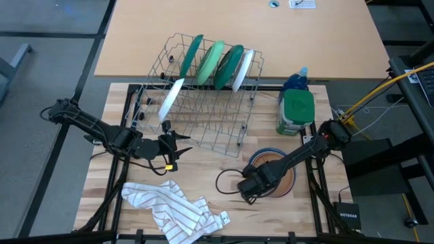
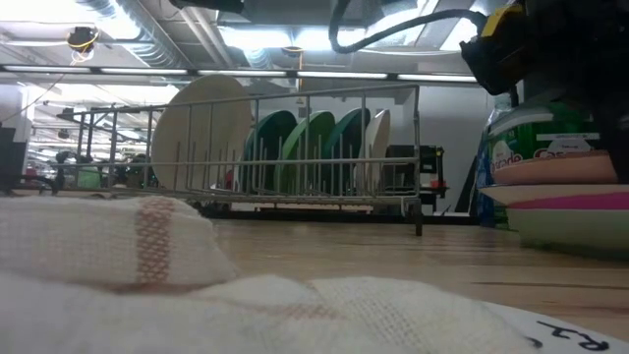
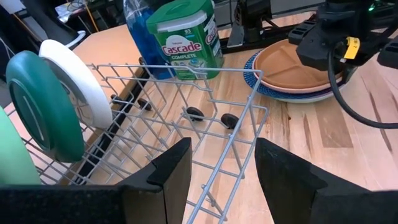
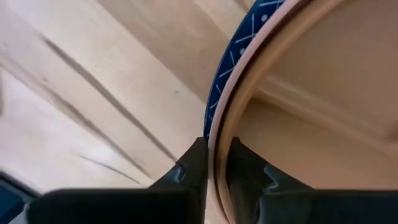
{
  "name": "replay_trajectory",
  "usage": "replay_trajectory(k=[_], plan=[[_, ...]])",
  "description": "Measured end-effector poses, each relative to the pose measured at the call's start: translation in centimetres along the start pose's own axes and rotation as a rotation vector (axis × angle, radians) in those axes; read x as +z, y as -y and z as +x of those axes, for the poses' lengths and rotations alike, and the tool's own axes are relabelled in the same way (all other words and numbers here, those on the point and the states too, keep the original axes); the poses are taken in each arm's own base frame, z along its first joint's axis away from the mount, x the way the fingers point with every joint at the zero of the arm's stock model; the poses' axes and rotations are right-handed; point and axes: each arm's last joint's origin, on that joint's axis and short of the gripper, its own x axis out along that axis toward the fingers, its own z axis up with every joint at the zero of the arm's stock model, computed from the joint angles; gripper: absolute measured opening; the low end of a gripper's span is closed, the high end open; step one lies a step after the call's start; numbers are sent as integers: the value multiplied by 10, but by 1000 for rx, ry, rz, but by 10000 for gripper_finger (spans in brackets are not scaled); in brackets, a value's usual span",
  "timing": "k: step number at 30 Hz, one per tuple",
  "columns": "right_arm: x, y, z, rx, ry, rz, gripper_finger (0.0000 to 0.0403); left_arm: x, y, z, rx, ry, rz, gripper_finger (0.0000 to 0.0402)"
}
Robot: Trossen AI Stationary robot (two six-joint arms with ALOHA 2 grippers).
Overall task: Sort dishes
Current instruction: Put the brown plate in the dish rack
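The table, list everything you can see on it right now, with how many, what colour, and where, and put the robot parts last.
Dish rack: one, wire, table's middle.
Plates in rack: five; two dark green, one light green, two white, standing on edge.
Stacked dishes: tan-brown on top, pink and blue below, front right of the rack.
Detergent tub: one, green lid, right of the rack.
Blue bottle: one, behind the tub.
Striped cloth: one, white, front edge.
Left gripper: open, at the rack's front left corner.
Right gripper: fingers either side of the tan-brown dish's rim.

Grey floor (image 1: pixel 41 88) surrounds a tan table (image 1: pixel 230 27); ceiling strip lights (image 2: pixel 265 37) glow overhead.
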Motion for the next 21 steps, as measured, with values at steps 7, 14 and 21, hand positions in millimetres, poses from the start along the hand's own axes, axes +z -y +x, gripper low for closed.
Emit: replay_trajectory(k=[7,14,21], plan=[[0,-5,0,61,-28,5,84,-1,0,0,0,-6,32,166],[0,-7,0,77,-37,15,41,-2,0,0,0,-19,49,166],[0,-10,-4,108,-68,12,44,-2,0,0,0,-19,58,166]])
